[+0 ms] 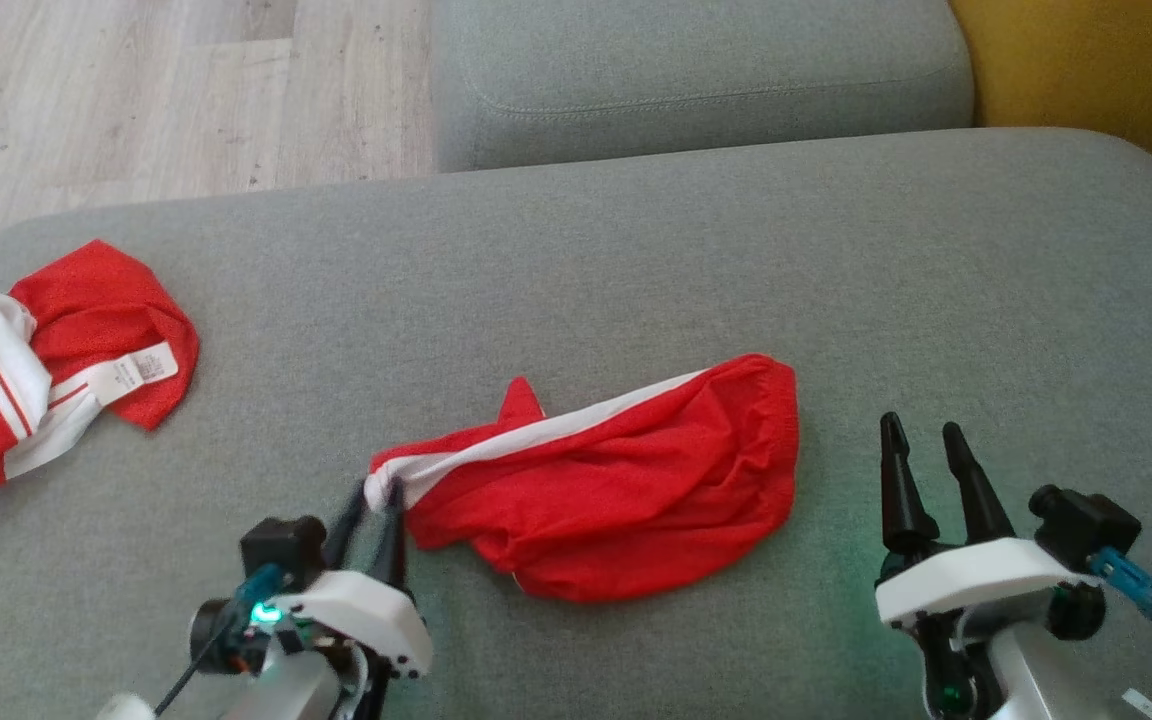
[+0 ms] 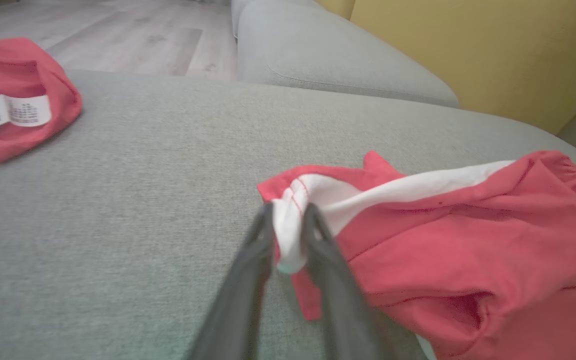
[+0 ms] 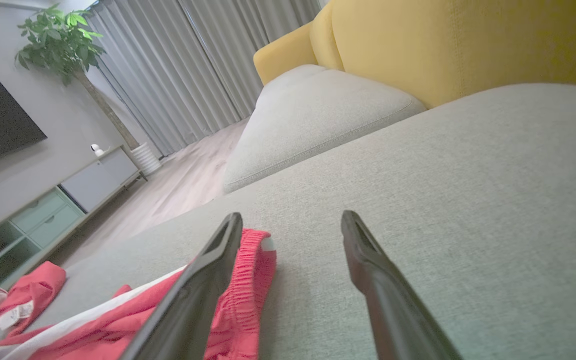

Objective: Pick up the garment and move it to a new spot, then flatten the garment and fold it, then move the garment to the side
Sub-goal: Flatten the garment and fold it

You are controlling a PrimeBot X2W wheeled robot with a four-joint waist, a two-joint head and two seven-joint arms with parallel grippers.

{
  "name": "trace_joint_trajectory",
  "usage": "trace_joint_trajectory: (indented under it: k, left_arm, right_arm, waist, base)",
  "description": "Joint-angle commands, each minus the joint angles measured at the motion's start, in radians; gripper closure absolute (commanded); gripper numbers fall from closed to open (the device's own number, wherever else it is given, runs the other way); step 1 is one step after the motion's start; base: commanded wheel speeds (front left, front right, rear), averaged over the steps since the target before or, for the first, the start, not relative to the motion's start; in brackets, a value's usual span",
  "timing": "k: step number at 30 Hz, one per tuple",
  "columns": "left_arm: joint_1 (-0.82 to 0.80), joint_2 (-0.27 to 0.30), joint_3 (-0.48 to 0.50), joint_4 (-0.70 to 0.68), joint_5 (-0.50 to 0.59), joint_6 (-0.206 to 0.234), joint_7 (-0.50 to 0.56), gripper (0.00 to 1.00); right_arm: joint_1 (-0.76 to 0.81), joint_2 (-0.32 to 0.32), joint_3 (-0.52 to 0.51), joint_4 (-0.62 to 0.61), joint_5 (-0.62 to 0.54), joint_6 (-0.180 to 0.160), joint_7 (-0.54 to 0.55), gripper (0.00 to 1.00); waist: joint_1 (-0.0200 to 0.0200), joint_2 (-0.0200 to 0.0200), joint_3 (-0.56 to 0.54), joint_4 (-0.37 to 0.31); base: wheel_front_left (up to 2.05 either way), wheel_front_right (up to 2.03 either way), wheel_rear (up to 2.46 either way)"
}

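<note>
In the head view, the garment (image 1: 616, 480), red shorts with a white side stripe, is seen crumpled on the grey cushion (image 1: 636, 250), about midway along its near edge. A white corner of it is pinched between the closed fingers of the left gripper (image 1: 381, 500). The right gripper (image 1: 923, 430) is held over the cushion's near right part, its jaws spread wide and nothing between them. A second red garment (image 1: 56, 360) is left at the cushion's left end.

In the left wrist view, the white hem (image 2: 288, 235) is seen bunched tightly between the two dark fingers, while the rest of the cloth lies slack on the cushion.

In the right wrist view, the gathered waistband (image 3: 253, 260) is seen on the cushion just beside one open finger; whether it is touched cannot be told.

The fabric is judged thin, light and limp, so it is expected to sag from a single pinch. A second hold at the waistband end is advised, so that it can be stretched flat.
</note>
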Motion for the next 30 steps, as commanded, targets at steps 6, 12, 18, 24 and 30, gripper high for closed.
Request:
trace_joint_trajectory:
  k: [6,12,18,24,30]
  left_arm:
    - [0.084,0.041,0.224,-0.184,0.140,0.078,-0.012,0.00]
    - [0.220,0.018,0.373,-0.288,0.252,0.104,-0.013,0.00]
    - [0.247,-0.032,0.441,-0.289,0.306,0.057,-0.013,0.00]
    - [0.237,-0.070,0.471,-0.275,0.355,0.019,-0.013,0.00]
    - [0.231,-0.093,0.485,-0.261,0.390,-0.014,-0.013,0.00]
  right_arm:
    - [-0.088,-0.002,0.073,-0.048,0.141,0.004,-0.011,0.00]
    - [-0.111,-0.002,0.077,-0.037,0.234,0.004,-0.011,0.00]
    - [-0.112,-0.002,0.103,0.005,0.297,0.004,-0.011,0.00]
    - [-0.172,-0.002,0.163,0.089,0.486,0.004,0.026,0.00]
    - [-0.265,-0.002,0.209,0.194,0.581,0.004,0.120,0.00]
  waist:
    - [0.0000,0.0000,0.001,-0.009]
    - [0.0000,0.0000,-0.006,-0.008]
    - [0.0000,0.0000,-0.007,0.004]
    - [0.0000,0.0000,0.005,0.023]
    - [0.0000,0.0000,0.035,0.064]
  base:
    - [0.00,0.00,0.00]
    - [0.00,0.00,0.00]
    - [0.00,0.00,0.00]
    - [0.00,0.00,0.00]
    - [0.00,0.00,0.00]
